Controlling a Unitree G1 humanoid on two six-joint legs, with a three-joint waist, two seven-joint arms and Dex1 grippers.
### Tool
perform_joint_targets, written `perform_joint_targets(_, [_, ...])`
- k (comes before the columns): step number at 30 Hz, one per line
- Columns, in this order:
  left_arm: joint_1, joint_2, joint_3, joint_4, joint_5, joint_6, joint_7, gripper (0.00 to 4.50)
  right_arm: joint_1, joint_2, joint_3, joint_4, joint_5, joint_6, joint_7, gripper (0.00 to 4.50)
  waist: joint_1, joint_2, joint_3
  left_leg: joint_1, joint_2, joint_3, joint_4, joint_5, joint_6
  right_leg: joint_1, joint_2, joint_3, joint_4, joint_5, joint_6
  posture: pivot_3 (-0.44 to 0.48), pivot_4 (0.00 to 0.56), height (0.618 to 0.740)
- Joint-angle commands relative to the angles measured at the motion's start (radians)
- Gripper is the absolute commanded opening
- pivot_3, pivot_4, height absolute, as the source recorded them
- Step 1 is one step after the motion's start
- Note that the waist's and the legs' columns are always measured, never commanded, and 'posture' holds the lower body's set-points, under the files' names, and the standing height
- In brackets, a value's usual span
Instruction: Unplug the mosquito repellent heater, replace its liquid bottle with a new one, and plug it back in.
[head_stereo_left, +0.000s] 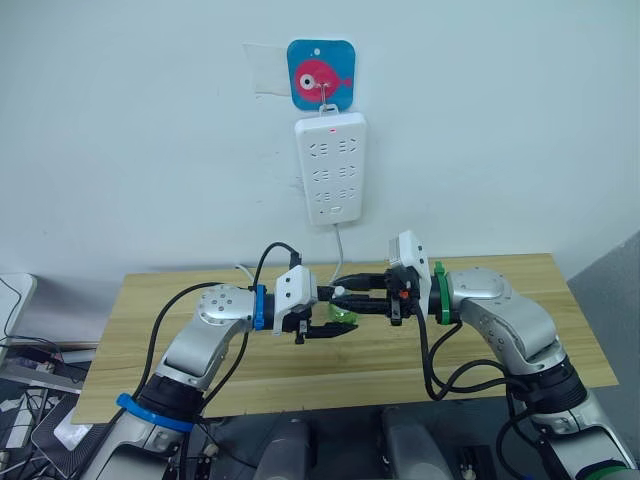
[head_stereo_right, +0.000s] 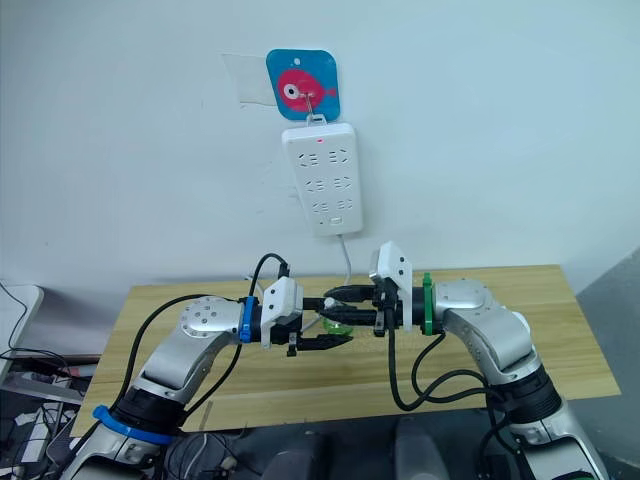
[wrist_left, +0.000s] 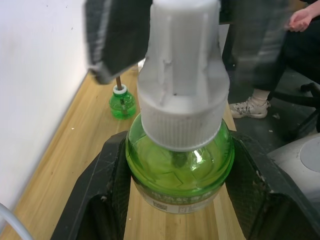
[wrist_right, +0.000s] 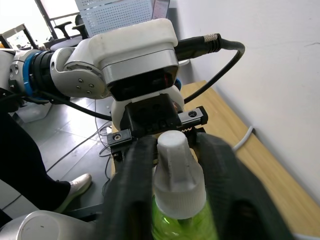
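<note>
Claws (head_stereo_left: 335, 322) (head_stereo_left: 355, 297) level, apparently gripping one bottle (wrist_left: 180, 165).

Your left gripper (head_stereo_left: 335, 322) and right gripper (head_stereo_left: 350, 296) meet above the table (head_stereo_left: 560, 290), the capped bottle (wrist_left: 179, 165) between both pairs of fingers. Beyond them, an uncapped bottle (wrist_left: 122, 103) stands on the table beside the wall (head_stereo_left: 120, 130); the power strip (head_stereo_left: 332, 168) hangs above.

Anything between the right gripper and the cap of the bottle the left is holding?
Nothing visible. The left gripper is shut on the green bottle, and the right gripper is already at its white cap, with no object between. The second green bottle stands apart on the table.
</note>
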Motion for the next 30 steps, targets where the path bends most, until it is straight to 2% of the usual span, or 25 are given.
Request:
perform_joint_targets(1, [0.001,-0.004,0.000,-0.035,-0.006,-0.006,0.001,2.26,-0.017,0.003,-0.014,-0.011,0.015,-0.014,0.012,0.31,0.000,0.000,0.000,0.000,0.000,0.000,0.000,0.000,0.000,0.000,0.000,0.000,0.000,0.000,0.000,-0.061,0.176,0.740])
perform_joint_targets(7, [0.014,0.004,0.002,-0.037,-0.001,-0.007,-0.001,2.26,-0.019,0.029,-0.120,-0.099,0.202,0.112,-0.026,0.27,0.001,0.000,0.000,0.000,0.000,0.000,0.000,0.000,0.000,0.000,0.000,0.000,0.000,0.000,0.000,-0.059,0.177,0.740])
perform_joint_targets(12, [0.050,0.019,0.015,-0.013,0.012,-0.028,0.006,2.26,-0.042,0.076,-0.256,-0.126,0.272,0.164,-0.209,0.27,0.001,0.000,0.000,0.000,0.000,0.000,0.000,0.000,0.000,0.000,0.000,0.000,0.000,0.000,0.000,-0.065,0.181,0.740])
perform_joint_targets(16, [0.086,0.019,0.025,0.001,0.029,-0.063,0.034,2.26,0.050,0.092,-0.241,-0.054,0.052,-0.002,-0.354,0.27,0.002,0.000,0.000,0.000,0.000,0.000,0.000,0.000,0.000,0.000,0.000,0.000,0.000,0.000,0.000,-0.082,0.182,0.740])
perform_joint_targets(20, [0.103,0.008,0.031,-0.024,0.023,-0.042,0.070,2.26,0.170,0.108,-0.174,0.133,-0.193,-0.267,-0.456,0.27,0.003,0.000,0.000,0.000,-0.001,0.000,-0.001,0.000,0.000,0.000,0.000,0.000,0.000,0.000,0.000,-0.083,0.181,0.740])
perform_joint_targets(25, [0.109,0.014,0.040,-0.052,0.015,-0.020,0.088,2.26,0.198,0.174,-0.176,0.367,-0.323,-0.462,-0.573,0.27,-0.006,0.000,0.000,0.001,-0.001,0.003,-0.001,0.000,0.000,-0.001,0.000,0.003,0.002,0.000,0.000,-0.069,0.172,0.740])
perform_joint_targets(30, [0.121,0.026,0.041,-0.073,0.010,-0.009,0.087,2.26,0.185,0.212,-0.186,0.541,-0.368,-0.581,-0.615,0.27,-0.005,0.001,-0.001,0.002,0.000,0.003,-0.001,0.002,-0.003,-0.001,0.001,0.003,0.002,0.000,0.000,-0.063,0.164,0.740])
